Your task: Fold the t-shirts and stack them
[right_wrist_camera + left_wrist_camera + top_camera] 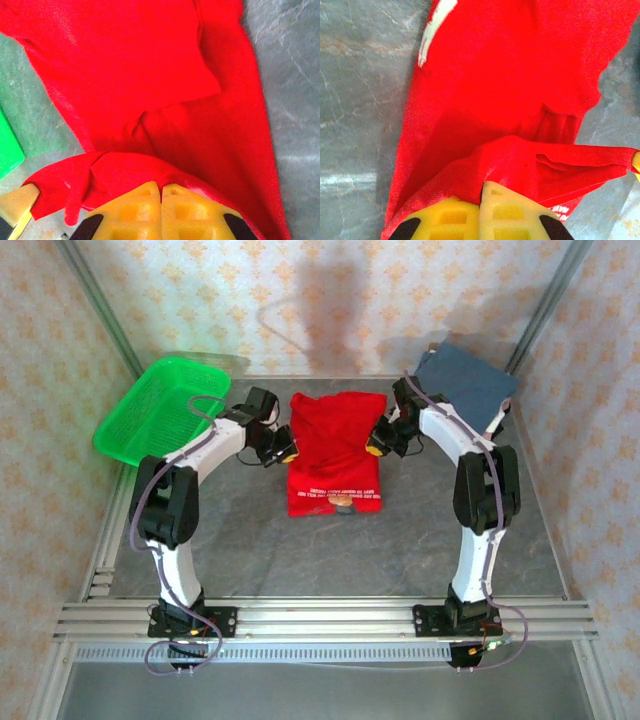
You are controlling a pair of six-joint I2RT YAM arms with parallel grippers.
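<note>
Red shirt [335, 455]: flat at worktop [300, 550] centre, long axis near-far. Left fingers [452, 220] clamped on its left edge, right fingers [192, 212] on right edge; cloth lies between, arms equally near. Blue shirt [465, 380]: far right.

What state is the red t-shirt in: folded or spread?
Mid-fold: the left gripper and right gripper each pinch a lifted side edge of the red t-shirt; the rest lies flat.
</note>
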